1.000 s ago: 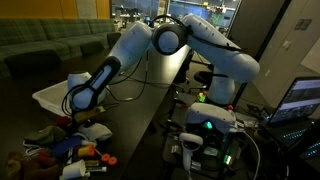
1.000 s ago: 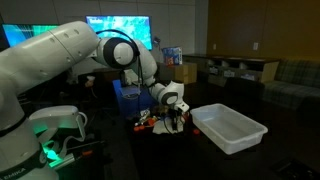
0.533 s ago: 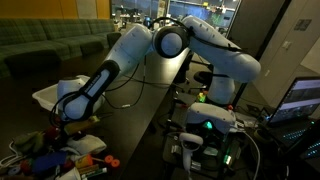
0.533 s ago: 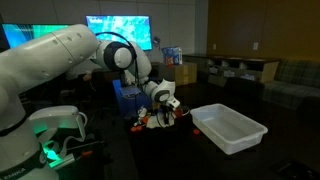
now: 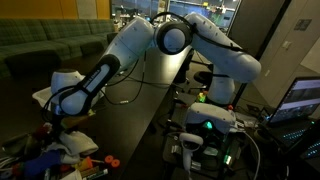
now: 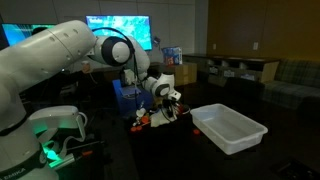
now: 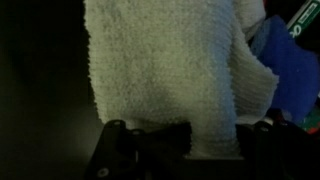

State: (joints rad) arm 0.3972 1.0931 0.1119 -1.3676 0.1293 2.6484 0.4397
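White cloth (image 5: 73,143) hangs below the gripper (image 5: 52,122) in an exterior view. It is in front of the white bin (image 5: 40,97), whose rim shows just behind the arm, and directly above the heap of toys (image 5: 60,162) that lies beside the bin. This picture is too dark and small to show how the fingers stand.

In an exterior view from the opposite side, the gripper (image 6: 168,101) is clear of the white bin (image 6: 230,128) and well apart from its nearest wall. The toy heap (image 6: 155,122) lies under it, and a blue box (image 6: 128,100) stands farther from the bin, behind the arm. The cloth shows here only as a pale scrap at the fingers.

In the wrist view the cloth (image 7: 165,70) fills most of the frame, its nubbly, towel-like weave plain to see. It runs right down into the gripper (image 7: 190,145), whose fingers are drawn in tight and pinch a bunched edge of the fabric. A blue thing (image 7: 292,75) shows past its folded corner; the bin is out of this view.

The cloth looks light, soft and limp, so it should drape from wherever it is held. The rough weave ought to resist slipping. A gathered fold or an edge is the best place to hold it, since a flat middle gives the fingers nothing to bite. The hanging end could snag on the toys.
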